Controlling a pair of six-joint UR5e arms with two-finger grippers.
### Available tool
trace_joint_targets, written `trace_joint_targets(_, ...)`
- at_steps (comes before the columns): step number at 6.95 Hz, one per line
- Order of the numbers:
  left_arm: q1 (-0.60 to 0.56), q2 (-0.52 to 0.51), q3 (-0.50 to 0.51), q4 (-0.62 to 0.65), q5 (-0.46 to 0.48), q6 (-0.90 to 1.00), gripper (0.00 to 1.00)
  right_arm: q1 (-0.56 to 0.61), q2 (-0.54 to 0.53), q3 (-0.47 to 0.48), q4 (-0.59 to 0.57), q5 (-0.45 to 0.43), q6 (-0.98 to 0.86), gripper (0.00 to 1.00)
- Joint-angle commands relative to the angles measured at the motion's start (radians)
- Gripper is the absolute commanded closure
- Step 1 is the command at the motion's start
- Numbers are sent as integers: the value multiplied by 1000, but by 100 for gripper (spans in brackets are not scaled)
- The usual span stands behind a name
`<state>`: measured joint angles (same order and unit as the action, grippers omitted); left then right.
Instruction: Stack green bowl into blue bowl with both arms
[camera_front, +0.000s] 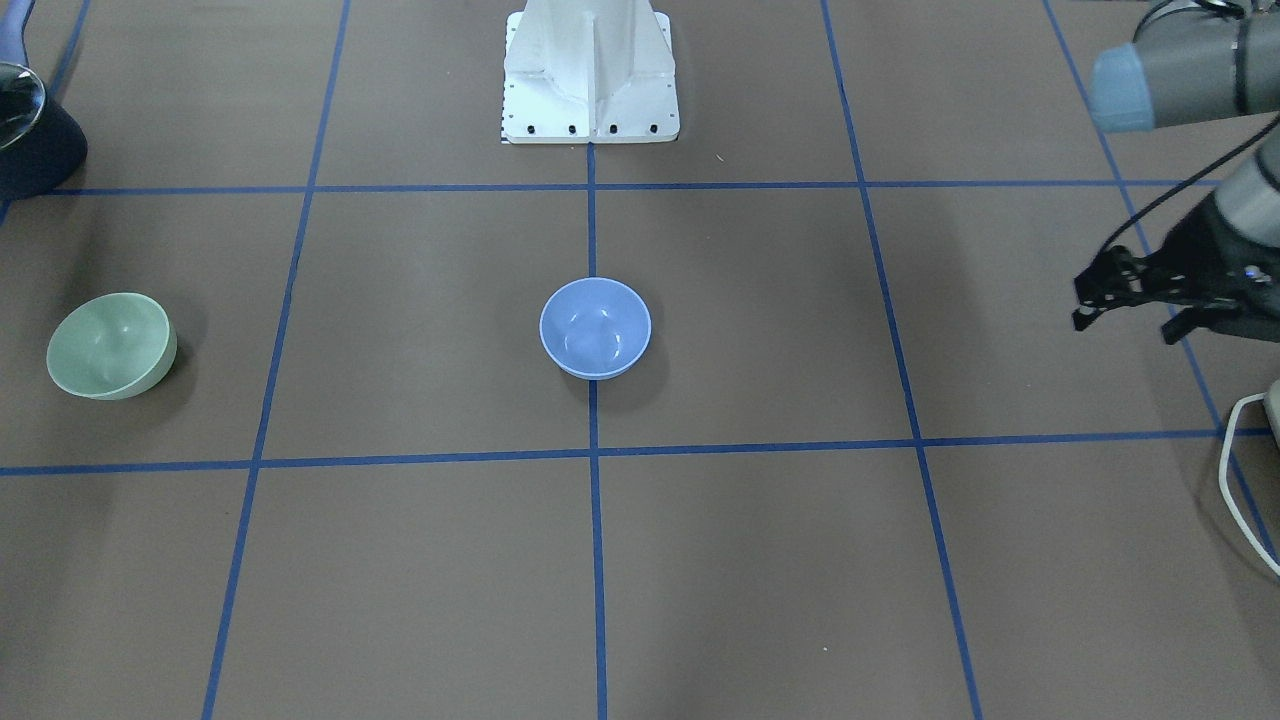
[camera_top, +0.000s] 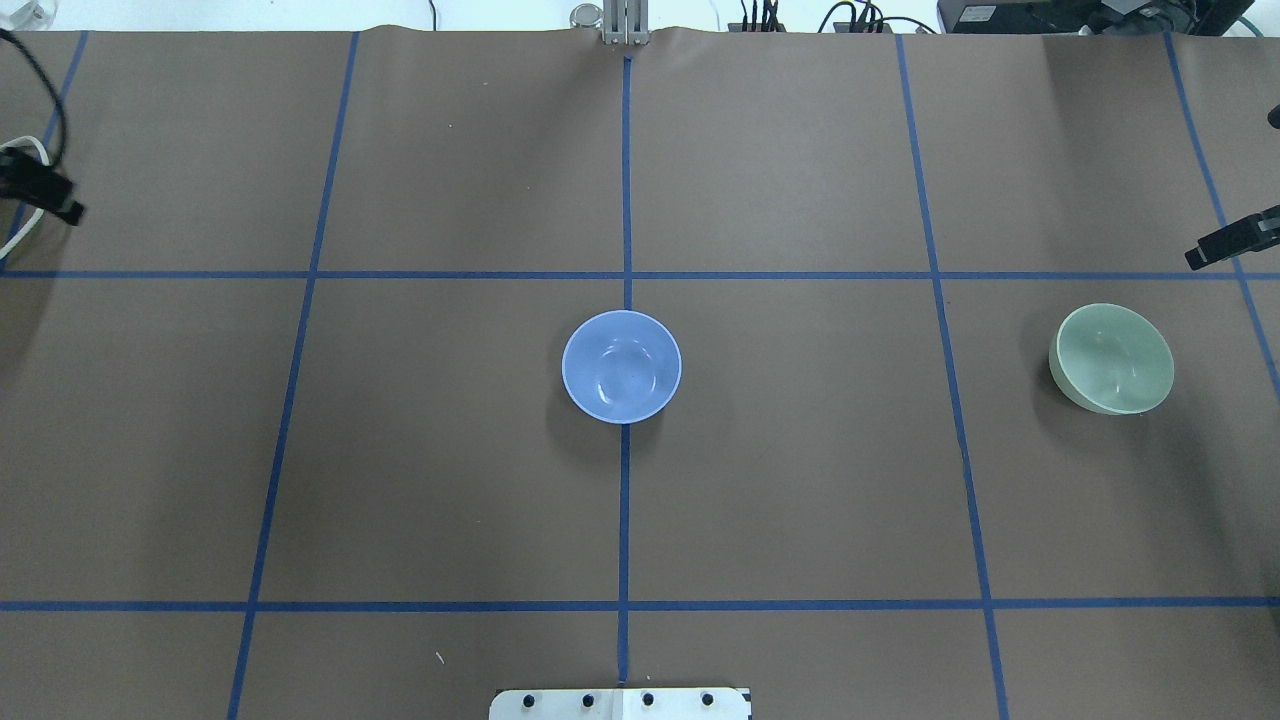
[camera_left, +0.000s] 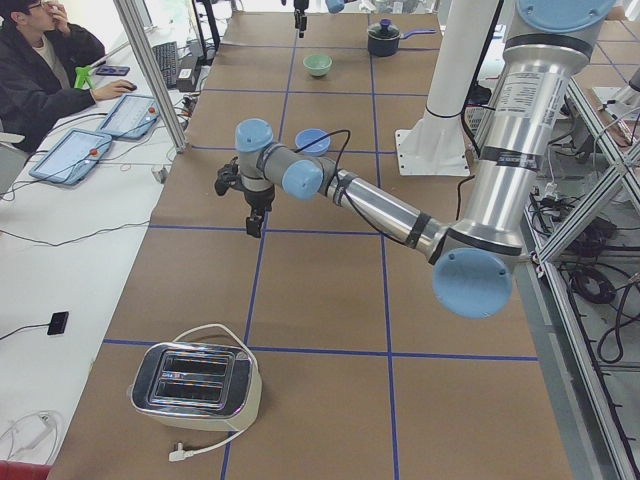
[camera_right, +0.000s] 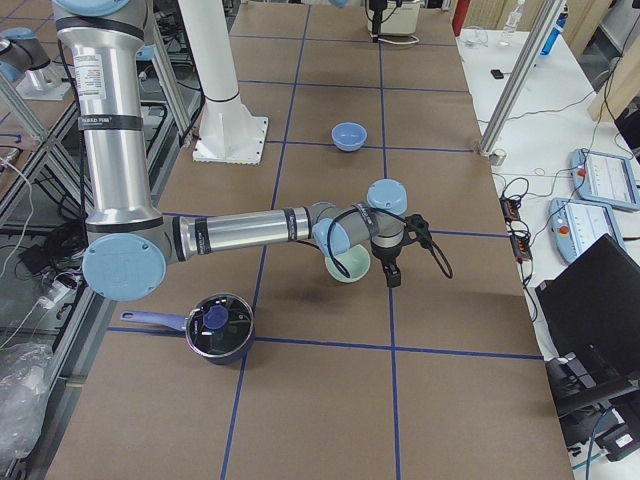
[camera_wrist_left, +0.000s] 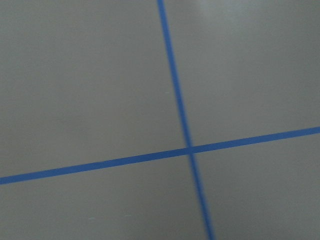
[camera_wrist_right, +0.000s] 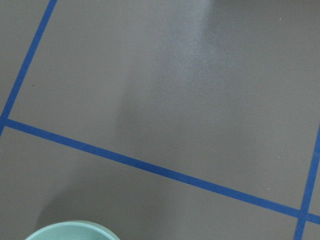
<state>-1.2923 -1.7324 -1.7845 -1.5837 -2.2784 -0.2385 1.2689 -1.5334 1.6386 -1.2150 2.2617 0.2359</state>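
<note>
Brown-papered bench, blue tape grid: green bowl on the robot's right, well apart from the central blue bowl. Probably light, rigid, slippery plastic; pinch its rim. Left gripper fingers apart; right gripper open too.

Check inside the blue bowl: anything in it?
Nothing: the blue bowl is empty, only glare on its glossy inside. The green bowl sits apart, upright. The tape line passing under the blue bowl is hidden there.
</note>
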Motion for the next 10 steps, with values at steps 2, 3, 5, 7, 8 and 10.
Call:
trace_joint_targets(2,-366,74,220,117,-6,613,1,-66,-33,-2,45,-2,11,0)
trace_joint_targets(3,-398,91,246,110,-7,674,1,-106,-31,-2,45,-7,20,0)
trace_joint_targets(5,-398,100,243,106,-7,674,1,-170,-27,-3,45,-43,39,3)
trace_joint_targets(7,-398,105,243,105,-7,674,1,-178,-33,-25,45,-48,39,31)
trace_joint_targets(8,-398,106,243,105,-9,673,1,-178,-33,-37,45,-48,37,52)
trace_joint_targets(10,-398,106,241,105,-9,673,1,-180,-33,-46,45,-48,37,63)
